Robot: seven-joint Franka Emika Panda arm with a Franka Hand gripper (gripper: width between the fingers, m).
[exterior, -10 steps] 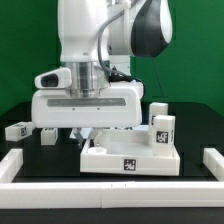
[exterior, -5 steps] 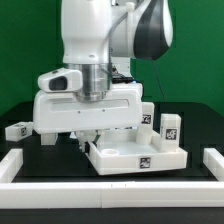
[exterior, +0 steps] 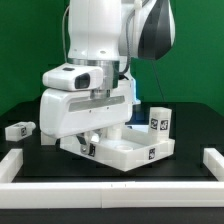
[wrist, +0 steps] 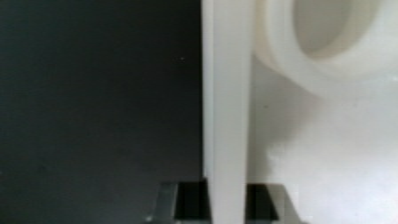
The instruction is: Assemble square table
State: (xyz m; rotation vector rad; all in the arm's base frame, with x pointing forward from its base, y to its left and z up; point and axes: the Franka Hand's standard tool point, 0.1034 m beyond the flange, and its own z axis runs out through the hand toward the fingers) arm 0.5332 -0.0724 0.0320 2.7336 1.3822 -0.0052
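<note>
The square table's white top [exterior: 128,150] lies on the black table, turned so that one corner points toward the camera. My gripper [exterior: 92,138] is shut on its raised rim at the exterior view's left. In the wrist view the rim [wrist: 228,100] runs straight between my two dark fingers [wrist: 192,202], with my gripper [wrist: 228,204] closed around it. One round corner hole [wrist: 329,40] shows beside the rim. A white tagged leg [exterior: 158,122] stands upright at the top's far right corner. Another leg [exterior: 20,129] lies loose at the far left.
White L-shaped wall pieces border the front, one at the exterior view's left [exterior: 18,166] and one at its right [exterior: 211,164]. A green backdrop closes the rear. The arm's wide white hand [exterior: 85,105] hides much of the top's left part.
The top has been turned with my gripper holding its rim; a corner now faces the camera. The upright leg swung with it, and my hand rotated too.
</note>
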